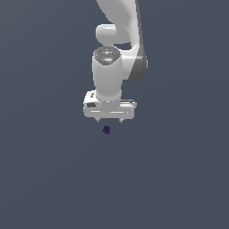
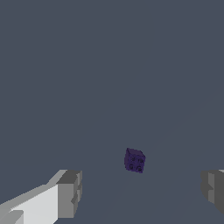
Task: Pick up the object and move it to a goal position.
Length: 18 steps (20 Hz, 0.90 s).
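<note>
Gripper (image 1: 109, 120) just above block (image 1: 106, 130) — apart

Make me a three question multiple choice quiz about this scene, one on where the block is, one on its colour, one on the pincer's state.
1. Where is the block in the exterior view?
A. just below the pincer
B. above the arm
C. far off at the view's left edge

2. What colour is the block?
A. red
B. dark purple
C. yellow

3. What state is the pincer in?
A. shut on the block
B. shut on nothing
C. open

Answers:
1. A, the block sits right under the fingertips.
2. B, both views show it dark purple.
3. C, the wrist view shows the fingers set wide apart, the block untouched between and beyond them.
</note>
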{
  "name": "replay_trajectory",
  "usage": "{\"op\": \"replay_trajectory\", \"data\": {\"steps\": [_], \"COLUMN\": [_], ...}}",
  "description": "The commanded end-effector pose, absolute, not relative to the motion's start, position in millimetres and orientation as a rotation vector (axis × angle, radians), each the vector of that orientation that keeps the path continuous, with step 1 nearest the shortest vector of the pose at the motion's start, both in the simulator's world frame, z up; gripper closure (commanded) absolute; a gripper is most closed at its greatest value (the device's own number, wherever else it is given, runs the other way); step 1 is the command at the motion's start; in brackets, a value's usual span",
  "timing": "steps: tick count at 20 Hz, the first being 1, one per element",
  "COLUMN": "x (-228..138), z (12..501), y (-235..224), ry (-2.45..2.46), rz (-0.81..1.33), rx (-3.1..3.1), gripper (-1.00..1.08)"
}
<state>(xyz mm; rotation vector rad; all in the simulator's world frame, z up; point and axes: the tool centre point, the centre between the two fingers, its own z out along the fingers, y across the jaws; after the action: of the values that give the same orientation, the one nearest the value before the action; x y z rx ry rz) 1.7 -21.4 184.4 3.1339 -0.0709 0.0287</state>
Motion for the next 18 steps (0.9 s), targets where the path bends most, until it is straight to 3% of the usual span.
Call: {"op": "replay_trajectory", "data": {"steps": [1, 18], "x": [1.7, -3.6], "z": [184.4, 181.4], "y": [-21.4, -24.0], "ry": [-0.071, -0.049], "rz": [0.029, 0.027], "rx": [3.134, 3.141], "gripper": [-0.92, -0.92]}}
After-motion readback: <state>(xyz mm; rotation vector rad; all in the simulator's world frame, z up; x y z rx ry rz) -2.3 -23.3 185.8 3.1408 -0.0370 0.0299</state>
